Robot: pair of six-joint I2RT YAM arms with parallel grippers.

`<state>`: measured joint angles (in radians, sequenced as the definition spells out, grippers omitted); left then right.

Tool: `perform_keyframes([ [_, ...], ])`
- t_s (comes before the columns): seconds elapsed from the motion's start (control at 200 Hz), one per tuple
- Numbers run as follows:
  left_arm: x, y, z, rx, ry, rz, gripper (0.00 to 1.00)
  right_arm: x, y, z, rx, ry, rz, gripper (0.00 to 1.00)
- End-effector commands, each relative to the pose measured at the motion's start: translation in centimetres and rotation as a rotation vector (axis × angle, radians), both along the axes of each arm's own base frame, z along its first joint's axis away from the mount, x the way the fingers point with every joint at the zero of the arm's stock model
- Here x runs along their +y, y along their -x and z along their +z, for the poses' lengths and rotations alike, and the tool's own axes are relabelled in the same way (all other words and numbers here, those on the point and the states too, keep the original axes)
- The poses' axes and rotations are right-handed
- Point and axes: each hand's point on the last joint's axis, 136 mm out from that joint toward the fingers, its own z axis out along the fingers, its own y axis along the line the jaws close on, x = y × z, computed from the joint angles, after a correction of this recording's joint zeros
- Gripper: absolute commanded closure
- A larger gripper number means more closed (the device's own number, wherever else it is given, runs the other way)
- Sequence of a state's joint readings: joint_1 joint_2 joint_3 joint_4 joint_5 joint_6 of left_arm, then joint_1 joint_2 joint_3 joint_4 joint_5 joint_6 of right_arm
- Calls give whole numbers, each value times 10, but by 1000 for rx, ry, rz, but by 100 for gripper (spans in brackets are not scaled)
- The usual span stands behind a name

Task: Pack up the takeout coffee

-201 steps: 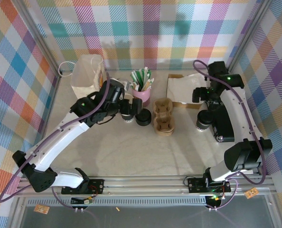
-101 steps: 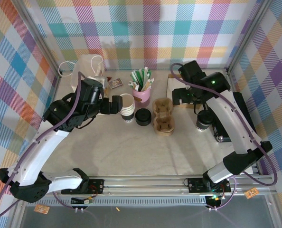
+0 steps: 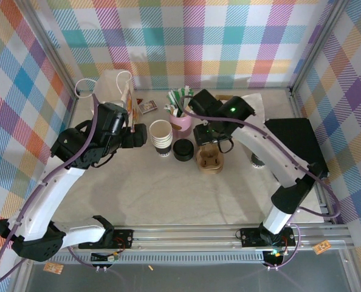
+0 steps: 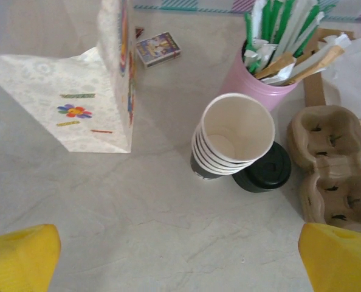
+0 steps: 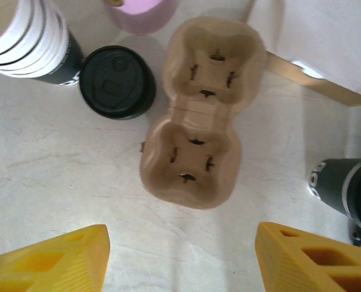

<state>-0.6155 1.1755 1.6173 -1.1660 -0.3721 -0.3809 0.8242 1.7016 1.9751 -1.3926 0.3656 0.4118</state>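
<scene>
Tabletop point(image 3: 156, 188) of pale stone pattern, seen from above, with two robot arms reaching away from its near edge. Left hand point(image 4: 179, 258) hovers released, fingers wide apart, just short of a stack of paper cups point(image 4: 235, 131) with black lids point(image 4: 265, 170) just beside it. Right hand point(image 5: 186, 261) hangs above a cardboard cup carrier point(image 5: 195, 143), fingers spread and grasping nothing. Takeout coffee point(image 5: 333, 185), black-lidded, sits on the tabletop to the right of the carrier, apart from it. Farther back are a pink cup of straws point(image 4: 262, 79) and a white paper bag point(image 4: 77, 103).
</scene>
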Motion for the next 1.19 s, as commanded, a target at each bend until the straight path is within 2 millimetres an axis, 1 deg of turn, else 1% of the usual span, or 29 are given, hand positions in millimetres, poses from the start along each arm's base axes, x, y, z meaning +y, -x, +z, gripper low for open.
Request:
perform_keyframes([
  [0.0,23,10,0,6,-19,75,0,25,-2,-6,-11,-33,17,36],
  [0.14,34,15,-3,7,-1,109,0,49,-4,-15,0,-42,28,35],
  [0.22,34,17,-4,3,17,103,0,51,-5,-24,10,-31,16,35],
  [0.325,28,20,-5,6,47,64,0,36,-14,-32,-10,29,-21,38],
  [0.425,24,24,-5,14,56,30,0,20,-25,-40,8,47,-62,38],
  [0.53,28,28,-4,10,43,27,0,7,-37,-54,24,65,-76,38],
  [0.69,34,32,-2,6,28,38,0,-7,-53,-84,96,75,-107,38],
  [0.775,37,35,-1,0,26,42,0,-9,-62,-96,115,84,-111,39],
  [0.915,39,36,-2,-12,25,46,0,-7,-73,-113,129,106,-101,39],
  [1.035,38,35,-5,-15,23,39,0,-6,-79,-129,145,122,-106,40],
  [1.19,36,31,-5,-21,14,33,0,-6,-82,-143,162,138,-118,41],
])
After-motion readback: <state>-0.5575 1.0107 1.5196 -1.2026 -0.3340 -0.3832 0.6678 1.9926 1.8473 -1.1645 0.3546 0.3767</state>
